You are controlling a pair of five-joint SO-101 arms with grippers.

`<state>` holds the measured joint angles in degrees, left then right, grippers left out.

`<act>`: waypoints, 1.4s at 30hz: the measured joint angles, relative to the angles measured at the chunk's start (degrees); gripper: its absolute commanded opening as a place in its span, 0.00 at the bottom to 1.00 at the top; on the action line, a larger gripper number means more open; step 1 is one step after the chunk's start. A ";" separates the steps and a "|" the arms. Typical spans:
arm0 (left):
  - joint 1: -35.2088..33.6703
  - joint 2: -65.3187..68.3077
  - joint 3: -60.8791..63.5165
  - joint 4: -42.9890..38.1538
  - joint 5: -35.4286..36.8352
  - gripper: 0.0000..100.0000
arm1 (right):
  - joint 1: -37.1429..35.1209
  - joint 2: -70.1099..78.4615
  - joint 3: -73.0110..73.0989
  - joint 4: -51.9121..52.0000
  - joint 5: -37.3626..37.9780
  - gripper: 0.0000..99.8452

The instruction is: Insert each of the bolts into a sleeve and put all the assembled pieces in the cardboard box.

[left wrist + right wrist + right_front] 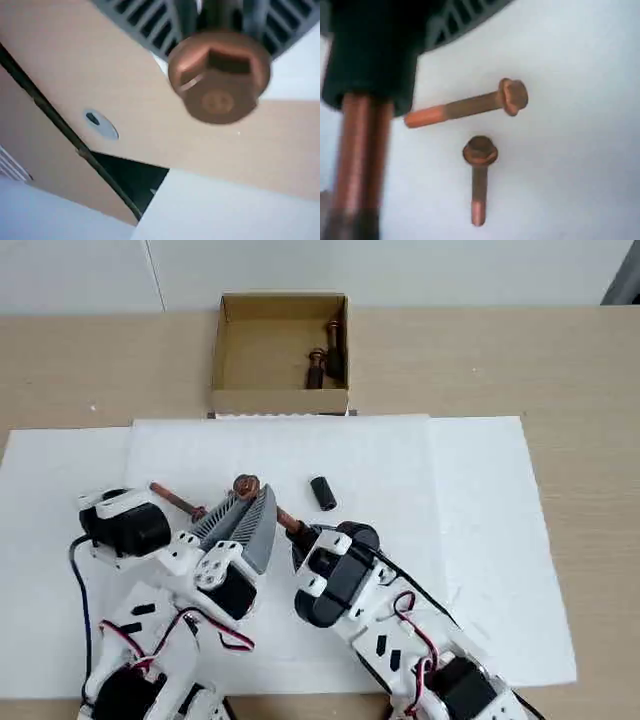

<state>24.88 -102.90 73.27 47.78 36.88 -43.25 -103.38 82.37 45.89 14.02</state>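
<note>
the left gripper [250,502] is clenched on a bolt [247,485]. the jaws pinch the shaft just below the head, so the hex head sticks out past the fingertips. in the left wrist view the copper head sits squarely between the two ribbed grey jaws.

the right gripper [298,533] is just beside the left one, and its jaws are closed on a sleeve. the copper shaft of the left gripper's bolt slants out of the jaws toward the left gripper. in the right wrist view the dark sleeve [370,55] sits around this shaft.

a loose sleeve [322,492] lies on the white sheet [450,540], near the right gripper but apart from it. a loose bolt [176,500] lies flat on the sheet beside the left arm.

in the right wrist view a crosswise bolt [470,106] and a neighbour bolt [479,175] show against the white. they are close but not touching, and the neighbour's head is just off the crosswise one's shaft.

the cardboard box [217,340] stands on the table [560,360], touching the sheet's far edge. two assembled pieces [315,368] lie inside it near one side wall.
</note>
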 measured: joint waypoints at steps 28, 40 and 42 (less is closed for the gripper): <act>5.19 0.00 1.32 9.67 -6.15 0.16 | 0.09 0.09 0.00 -0.97 1.32 0.00; 1.76 -0.09 -2.02 9.76 -10.02 0.14 | 0.00 0.09 0.09 -0.97 1.32 0.00; 0.00 -0.18 -2.81 9.76 -11.78 0.09 | 0.00 0.09 0.09 -0.97 1.32 0.00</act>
<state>24.88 -103.08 70.46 57.54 25.10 -43.25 -103.30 82.46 44.92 15.34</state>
